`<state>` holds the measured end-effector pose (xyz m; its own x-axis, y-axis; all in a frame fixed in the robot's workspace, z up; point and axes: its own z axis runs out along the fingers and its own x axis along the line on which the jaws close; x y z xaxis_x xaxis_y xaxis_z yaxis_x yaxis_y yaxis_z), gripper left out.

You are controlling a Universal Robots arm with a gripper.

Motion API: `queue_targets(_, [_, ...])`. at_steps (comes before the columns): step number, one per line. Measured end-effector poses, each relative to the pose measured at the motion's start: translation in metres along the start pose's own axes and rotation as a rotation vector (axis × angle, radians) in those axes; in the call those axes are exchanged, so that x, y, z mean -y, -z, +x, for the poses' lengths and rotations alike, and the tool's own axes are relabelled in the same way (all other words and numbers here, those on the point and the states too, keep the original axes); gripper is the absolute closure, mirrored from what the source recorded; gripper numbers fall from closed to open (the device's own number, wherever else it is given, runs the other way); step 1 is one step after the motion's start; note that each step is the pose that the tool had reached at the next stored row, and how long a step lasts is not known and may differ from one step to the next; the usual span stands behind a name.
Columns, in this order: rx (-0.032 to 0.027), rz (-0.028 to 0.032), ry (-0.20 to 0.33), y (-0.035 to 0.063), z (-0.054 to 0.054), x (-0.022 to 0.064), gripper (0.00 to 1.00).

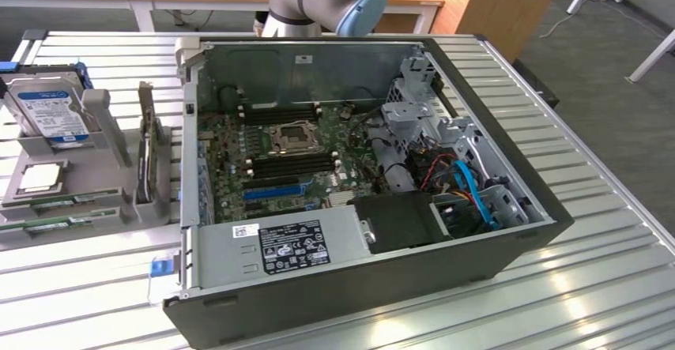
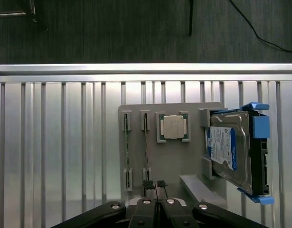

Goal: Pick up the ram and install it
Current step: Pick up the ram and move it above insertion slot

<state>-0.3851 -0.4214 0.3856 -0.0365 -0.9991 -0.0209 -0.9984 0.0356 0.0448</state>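
Ram [image 2: 146, 151] edge-up in tray [image 2: 183, 164], well below closed end effector [image 2: 155, 186].

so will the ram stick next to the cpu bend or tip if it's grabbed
Probably stiff and light: the ram is a thin board standing on edge. End clips on the tray hold it, so tipping seems unlikely.

Ram [image 2: 146, 151] — thin green stick, on edge in grey holder [image 2: 183, 161] slot, twin stick [image 2: 127, 151] just beside.
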Motion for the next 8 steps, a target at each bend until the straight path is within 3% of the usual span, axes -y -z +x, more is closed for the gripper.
queue_targets(3, [0.0, -0.0001, 0.0, 0.0, 0.0, 0.0, 0.89])
queue_targets(5, [0.0, 0.0, 0.0, 0.0, 0.0, 0.0, 0.77])
queue_targets(7, [0.0, 0.0, 0.0, 0.0, 0.0, 0.0, 0.77])
queue_targets(8, [0.0, 0.0, 0.0, 0.0, 0.0, 0.0, 0.71])
